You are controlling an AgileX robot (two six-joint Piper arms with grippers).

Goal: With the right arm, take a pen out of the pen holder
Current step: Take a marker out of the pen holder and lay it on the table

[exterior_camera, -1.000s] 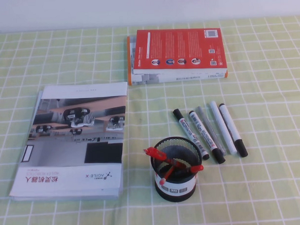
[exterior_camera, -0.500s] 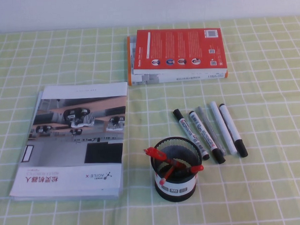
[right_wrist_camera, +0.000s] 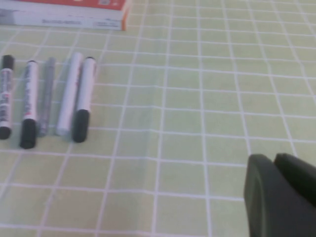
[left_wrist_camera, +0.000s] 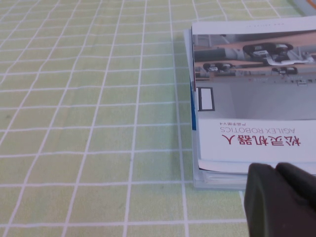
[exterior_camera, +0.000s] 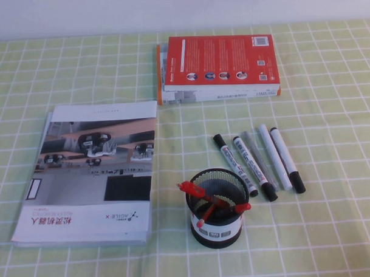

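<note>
A black mesh pen holder (exterior_camera: 218, 207) stands near the front middle of the table, with red pens (exterior_camera: 205, 197) leaning out of it. Several marker pens (exterior_camera: 262, 162) lie in a row just behind and to the right of it, and they show again as markers (right_wrist_camera: 79, 98) in the right wrist view. Neither arm appears in the high view. My right gripper (right_wrist_camera: 276, 168) is shut and empty above bare cloth, well to the right of the markers. My left gripper (left_wrist_camera: 274, 173) is shut, hovering by the near edge of the magazine (left_wrist_camera: 252, 94).
A green checked cloth (exterior_camera: 330, 109) covers the table. A magazine (exterior_camera: 92, 172) lies at the left. A red book (exterior_camera: 219, 67) on a stack lies at the back middle; its corner, the red book (right_wrist_camera: 74, 12), shows in the right wrist view.
</note>
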